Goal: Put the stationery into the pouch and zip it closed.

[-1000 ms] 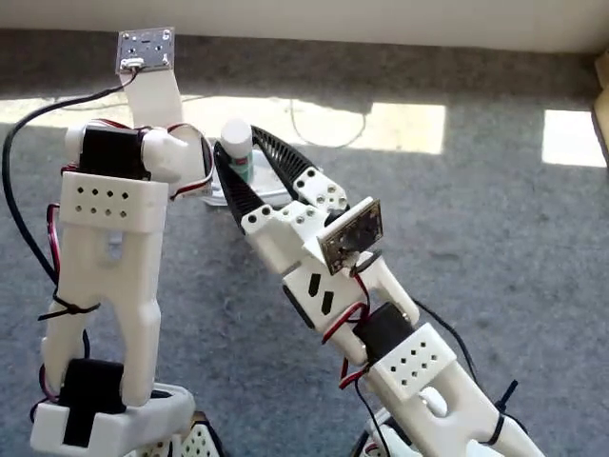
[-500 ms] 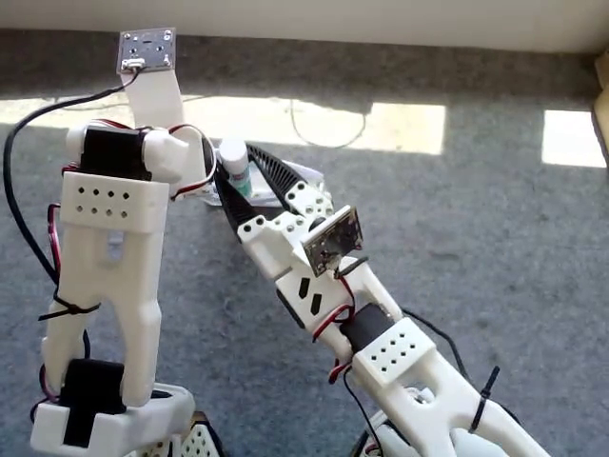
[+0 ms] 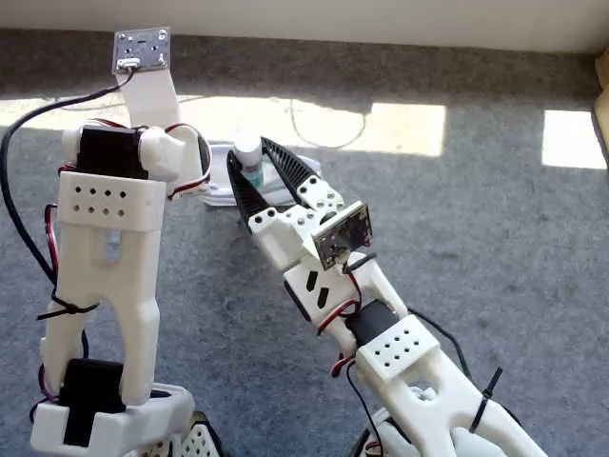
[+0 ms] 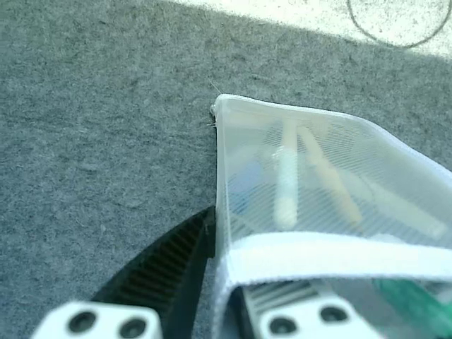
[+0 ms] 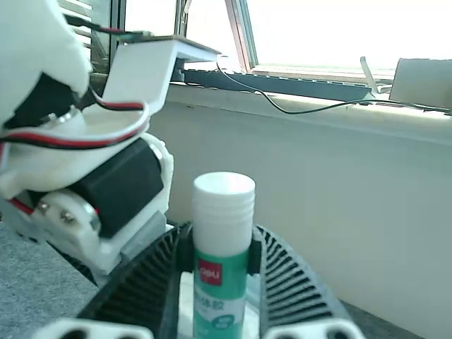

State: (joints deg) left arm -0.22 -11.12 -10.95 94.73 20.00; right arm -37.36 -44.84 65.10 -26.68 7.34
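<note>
A: Right gripper (image 5: 220, 239)?

B: Clamped on the glue stick (image 5: 222, 263). Stick upright, white cap on top, green label below, one black finger pressed to each side of the barrel.

A: Where does that sit on the table?

B: Slightly left of centre, at the end of the right arm, which reaches in from the near right. The stick is over the pouch (image 3: 221, 195) and just right of the left arm's wrist. Cannot tell whether its base touches the mesh.

A: Left gripper (image 4: 222, 282)?

B: Narrow, pinched on the pouch's white-banded edge. One black finger is outside the mesh, the other shows through it.

A: Pouch itself?

B: White translucent mesh, held up above the grey carpet (image 4: 92, 141). Its corner points away from the left gripper. A white pen (image 4: 286, 180) and a tan pencil (image 4: 328, 180) lie side by side inside, with something blue beside them, too blurred to name.

A: Else?

B: A sunlit patch (image 3: 400, 129) on the far carpet, with a thin cable (image 3: 319, 129) looping across it.
</note>
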